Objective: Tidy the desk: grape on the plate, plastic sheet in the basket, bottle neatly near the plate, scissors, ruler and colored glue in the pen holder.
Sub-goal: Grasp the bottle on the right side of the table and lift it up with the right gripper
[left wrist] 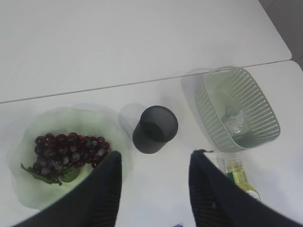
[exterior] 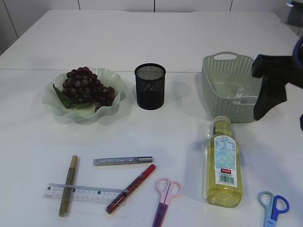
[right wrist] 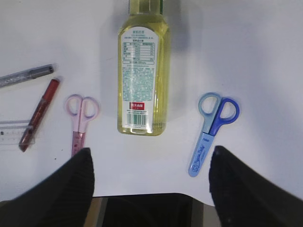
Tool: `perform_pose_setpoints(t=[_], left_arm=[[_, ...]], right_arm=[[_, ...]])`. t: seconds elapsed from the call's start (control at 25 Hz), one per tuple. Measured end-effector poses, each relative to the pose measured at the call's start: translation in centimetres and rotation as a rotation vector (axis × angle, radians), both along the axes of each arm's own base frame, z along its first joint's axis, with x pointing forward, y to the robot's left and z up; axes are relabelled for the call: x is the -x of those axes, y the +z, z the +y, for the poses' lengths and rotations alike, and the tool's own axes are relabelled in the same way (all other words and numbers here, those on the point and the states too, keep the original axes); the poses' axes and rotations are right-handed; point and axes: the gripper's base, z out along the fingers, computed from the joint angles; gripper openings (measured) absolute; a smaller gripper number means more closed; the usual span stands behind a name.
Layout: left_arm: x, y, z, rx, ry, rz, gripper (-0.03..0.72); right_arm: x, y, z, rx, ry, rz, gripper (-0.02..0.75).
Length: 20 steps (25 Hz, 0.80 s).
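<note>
My left gripper (left wrist: 154, 189) closing above plate (left wrist: 28, 137); right gripper (right wrist: 151, 189) released over bottle (right wrist: 142, 80) near table's front edge.

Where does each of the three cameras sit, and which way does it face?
Exterior: front, slanting down over the table; dark right arm at the edge.
Left wrist: above, facing down on grapes, pen holder, basket; open jaws below.
Right wrist: facing down on bottle, blue scissors; open jaws.
Both wrist views show the bottle.
</note>
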Motion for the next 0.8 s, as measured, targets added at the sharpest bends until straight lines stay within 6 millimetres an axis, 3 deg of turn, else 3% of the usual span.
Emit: perform_pose_setpoints(t=[0.36,0.8], left_arm=[[0.0,0.0,0.0,0.000,0.000,0.000,0.343],[-0.1,0.0,0.2,-0.030,0.000,-0.013,0.343]], right_arm=[[-2.1,-4.0,3.1,0.031,-0.019,0.128,0.584],[-3.5,-6.5,4.2,0.001,-0.059,0.188,0.584]])
